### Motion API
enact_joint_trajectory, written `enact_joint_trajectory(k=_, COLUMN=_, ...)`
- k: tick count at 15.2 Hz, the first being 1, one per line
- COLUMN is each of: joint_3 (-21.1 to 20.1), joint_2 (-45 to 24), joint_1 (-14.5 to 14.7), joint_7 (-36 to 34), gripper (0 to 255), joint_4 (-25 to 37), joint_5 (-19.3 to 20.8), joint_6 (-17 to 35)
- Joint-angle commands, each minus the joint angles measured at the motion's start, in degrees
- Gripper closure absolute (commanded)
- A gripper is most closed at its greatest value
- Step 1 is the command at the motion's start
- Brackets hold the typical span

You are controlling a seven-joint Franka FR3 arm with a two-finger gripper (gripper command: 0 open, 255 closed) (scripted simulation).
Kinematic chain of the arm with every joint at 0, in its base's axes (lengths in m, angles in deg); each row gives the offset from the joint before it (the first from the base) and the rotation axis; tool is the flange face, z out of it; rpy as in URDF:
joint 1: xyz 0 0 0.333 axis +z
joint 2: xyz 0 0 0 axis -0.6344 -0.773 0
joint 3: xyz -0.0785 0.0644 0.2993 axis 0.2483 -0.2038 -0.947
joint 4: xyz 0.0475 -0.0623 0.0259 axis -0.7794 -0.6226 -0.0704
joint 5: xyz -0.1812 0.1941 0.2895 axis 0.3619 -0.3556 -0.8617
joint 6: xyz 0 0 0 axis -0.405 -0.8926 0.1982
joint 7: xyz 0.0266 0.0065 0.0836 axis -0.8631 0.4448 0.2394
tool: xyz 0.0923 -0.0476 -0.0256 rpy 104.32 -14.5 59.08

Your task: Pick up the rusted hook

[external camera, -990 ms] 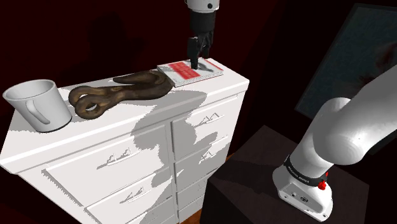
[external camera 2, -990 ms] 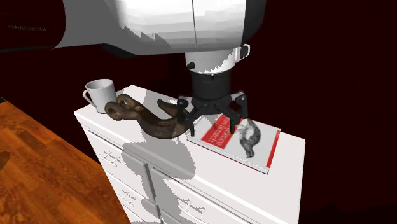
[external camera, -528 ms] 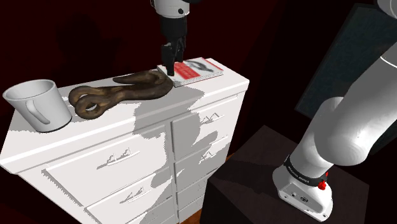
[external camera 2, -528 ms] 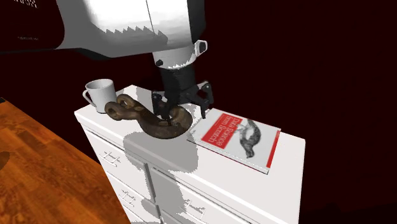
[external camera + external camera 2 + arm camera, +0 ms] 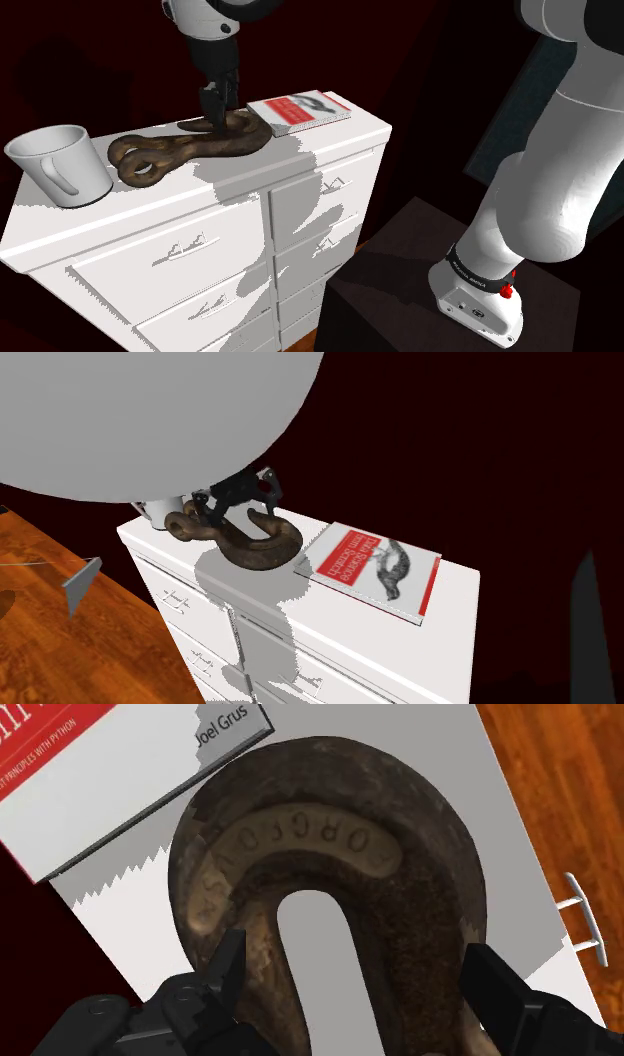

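ON TARGET: The robot's black hand [image 5: 214, 116] hangs low over the curved end of the rusted hook [image 5: 190, 148] on a white dresser [image 5: 340, 132], having swung in the past second from above the red-and-white book [image 5: 300, 108] toward the shoulder view's left. The brown, pitted hook lies flat across the dresser top, its bend just beside the book and its eye end toward the white mug [image 5: 60, 165] at that view's far left. Seen from the wrist, the fingers [image 5: 232, 966] stand apart over the two limbs of the bend, gripping nothing. The shift puts the hand above its target. The approach looks nearly complete, with a short descent and a closing of the fingers apparently all that remains before a lift.
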Motion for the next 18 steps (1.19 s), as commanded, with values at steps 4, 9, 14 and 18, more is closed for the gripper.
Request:
enact_joint_trajectory(k=4, joint_3=-2.5, joint_2=-7.1, joint_1=3.6, joint_7=1.2, gripper=0, joint_4=7.3, joint_5=4.2, joint_6=-0.7)
enact_joint_trajectory(k=9, joint_3=-2.3, joint_2=-7.0, joint_1=3.4, joint_7=0.5, gripper=0, joint_4=3.4, joint_5=4.4, joint_6=3.1)
enact_joint_trajectory(k=14, joint_3=-2.3, joint_2=-7.1, joint_1=3.3, joint_7=0.2, gripper=255, joint_4=1.5, joint_5=4.6, joint_6=5.0)
enact_joint_trajectory(k=18, joint_3=-2.3, joint_2=-7.1, joint_1=3.3, joint_7=0.2, gripper=255, joint_4=1.5, joint_5=4.6, joint_6=5.1)
